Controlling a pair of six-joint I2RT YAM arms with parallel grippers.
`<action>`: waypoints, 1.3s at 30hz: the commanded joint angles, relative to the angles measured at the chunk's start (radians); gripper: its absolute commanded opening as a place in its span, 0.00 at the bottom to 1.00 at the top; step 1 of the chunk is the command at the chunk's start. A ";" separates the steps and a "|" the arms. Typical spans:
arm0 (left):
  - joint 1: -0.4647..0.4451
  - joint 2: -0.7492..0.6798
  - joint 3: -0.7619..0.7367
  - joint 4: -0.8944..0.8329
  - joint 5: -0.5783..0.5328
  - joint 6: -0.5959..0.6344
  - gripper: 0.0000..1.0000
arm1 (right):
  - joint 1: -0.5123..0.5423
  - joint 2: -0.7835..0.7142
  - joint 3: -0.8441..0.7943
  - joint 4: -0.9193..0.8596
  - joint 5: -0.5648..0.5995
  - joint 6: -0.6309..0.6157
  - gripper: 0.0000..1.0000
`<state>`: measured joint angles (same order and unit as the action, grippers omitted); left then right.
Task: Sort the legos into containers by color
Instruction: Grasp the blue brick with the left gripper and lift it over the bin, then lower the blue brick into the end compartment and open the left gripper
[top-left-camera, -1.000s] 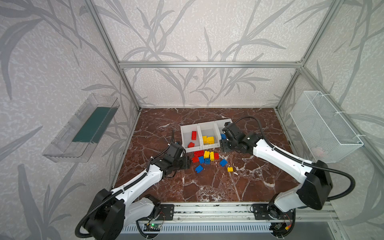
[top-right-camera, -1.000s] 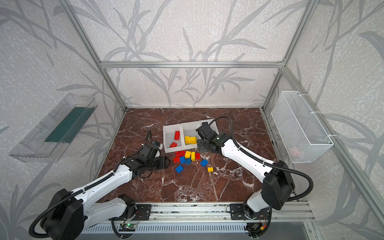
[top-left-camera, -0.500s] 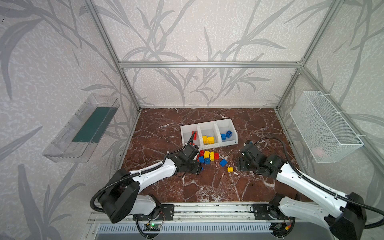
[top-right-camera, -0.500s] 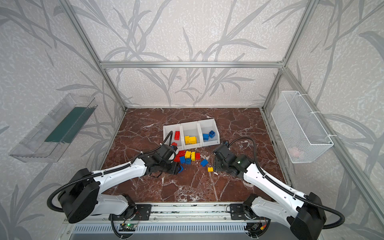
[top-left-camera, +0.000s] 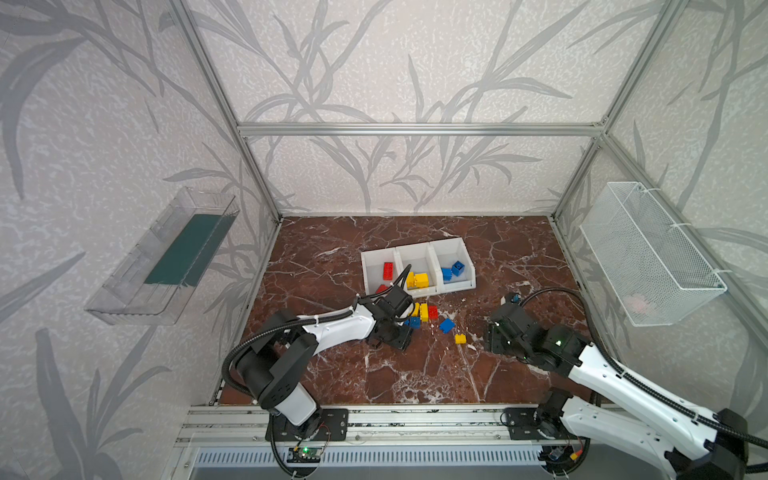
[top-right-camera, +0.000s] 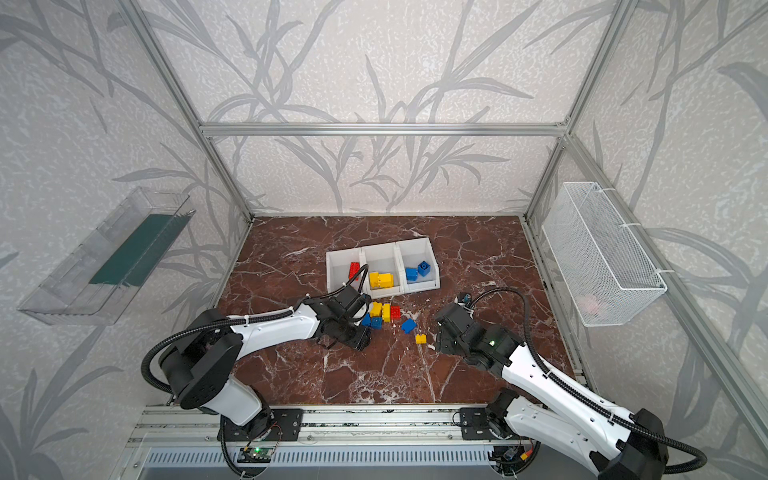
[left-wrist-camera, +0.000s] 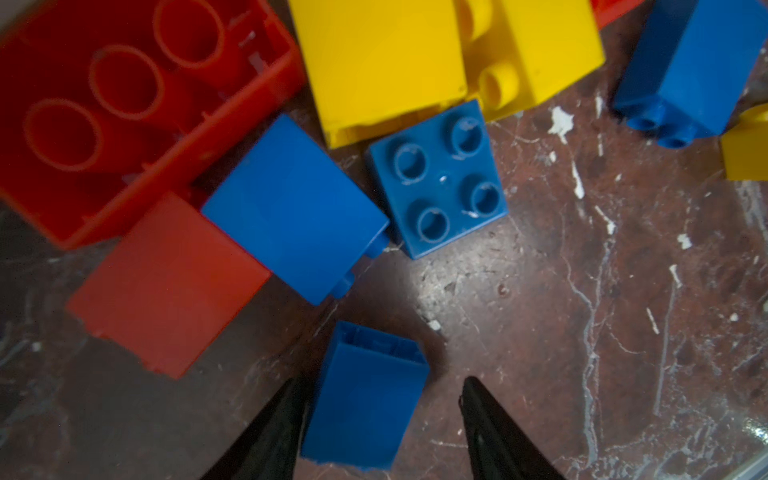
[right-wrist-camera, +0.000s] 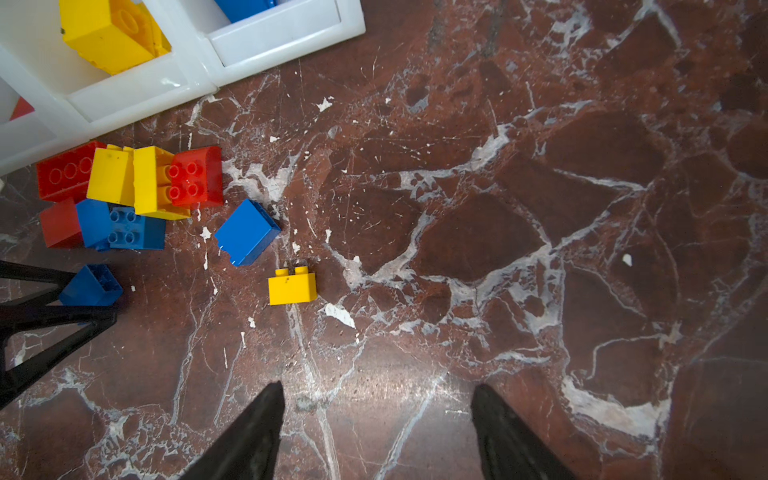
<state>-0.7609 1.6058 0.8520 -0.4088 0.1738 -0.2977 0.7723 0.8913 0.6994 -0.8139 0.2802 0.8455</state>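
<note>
Inside your leaf-papered, aluminium-framed enclosure (top-left-camera: 415, 62), the red-brown veined marble tabletop (top-left-camera: 415, 374) lies bare toward the near rail and the right edge. Three joined white plastic bins (top-left-camera: 449, 249) sit mid-table, with loose chunky plastic legos (top-left-camera: 424, 311) clustered just before them. Your left gripper (left-wrist-camera: 384, 381), fingers apart, straddles a small blue brick (left-wrist-camera: 365, 407) lying on its side, hollow underside toward the pile. Your right gripper (right-wrist-camera: 376, 388) hangs spread over bare marble.

We see a robotics lab test cell: an aluminium frame (top-left-camera: 415, 129) boxed in by leaf-print panels (top-left-camera: 374, 62), a marble-look worktop (top-left-camera: 374, 374), two robot arms (top-left-camera: 332, 328) bolted to a rail (top-left-camera: 415, 424), and a bare circuit board (top-left-camera: 305, 453).
</note>
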 joint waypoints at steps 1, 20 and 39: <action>-0.023 0.032 0.018 -0.035 -0.021 0.028 0.63 | 0.007 -0.012 -0.023 -0.018 0.019 0.029 0.72; -0.048 0.007 0.045 -0.032 -0.062 0.036 0.28 | 0.041 -0.027 -0.062 -0.009 0.036 0.096 0.69; 0.055 0.315 0.762 -0.055 -0.025 0.124 0.27 | 0.040 -0.034 -0.041 -0.024 0.042 0.080 0.68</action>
<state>-0.6987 1.8336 1.5375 -0.4347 0.0917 -0.2188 0.8062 0.8627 0.6456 -0.8150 0.3138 0.9302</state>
